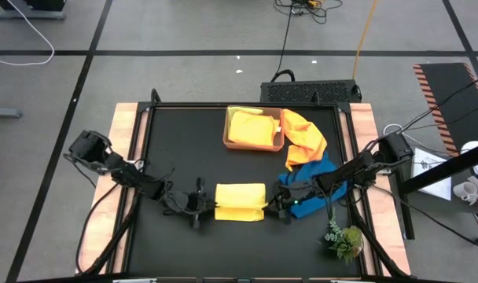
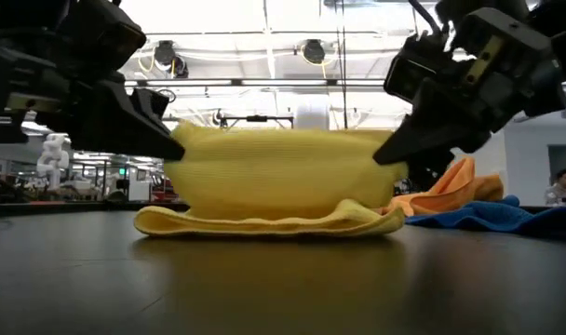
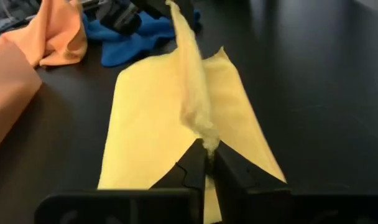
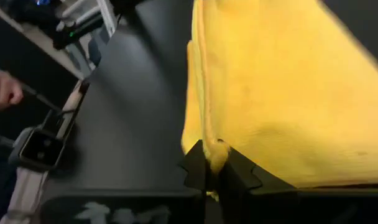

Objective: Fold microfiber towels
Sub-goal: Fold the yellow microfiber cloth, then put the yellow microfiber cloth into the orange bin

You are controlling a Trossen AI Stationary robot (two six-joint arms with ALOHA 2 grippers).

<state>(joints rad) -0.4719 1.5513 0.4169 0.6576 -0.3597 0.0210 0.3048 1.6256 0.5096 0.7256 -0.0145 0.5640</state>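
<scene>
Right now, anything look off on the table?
Mostly fine. The orange towel lies beside the brown tray, against the rumpled blue towel. The left hand and right hand pinch the yellow towel, mid-fold.

The high view looks straight down on the whole tabletop (image 1: 184, 141), while the low view sits at its surface, facing level across it into the room. Each wrist view looks forward past its own pincer from close up, and all four share the yellow towel (image 1: 240, 202).
</scene>
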